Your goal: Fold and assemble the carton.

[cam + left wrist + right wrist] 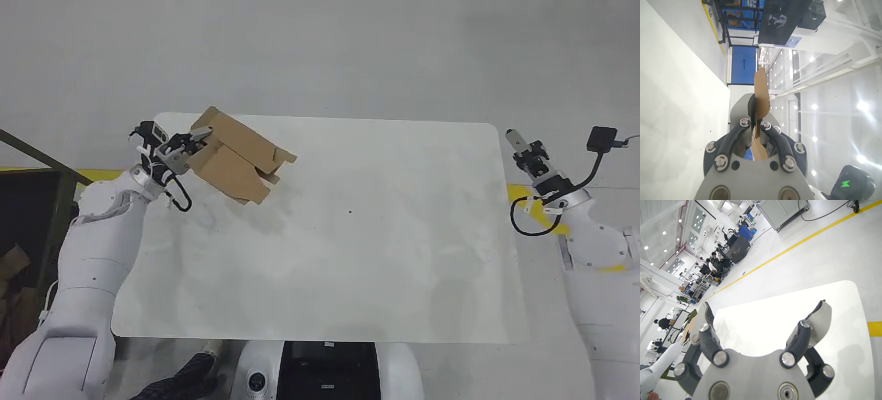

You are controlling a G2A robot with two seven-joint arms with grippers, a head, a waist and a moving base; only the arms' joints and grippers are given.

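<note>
Carton (238,155): partly folded, over the desk's (400,250) far left corner.
Left hand (188,147): clamped on the carton's edge.
Right hand (522,142): spread wide, beside the desk's right edge.
Advice: probably best to bring the carton mid-desk, where both hands reach.

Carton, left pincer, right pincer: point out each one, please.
carton (240,155), top view, its brown upper panel.
left pincer (760,108), left wrist view, midway between fingertips shut on the carton edge.
right pincer (763,305), right wrist view, midway between its open fingertips.
</note>
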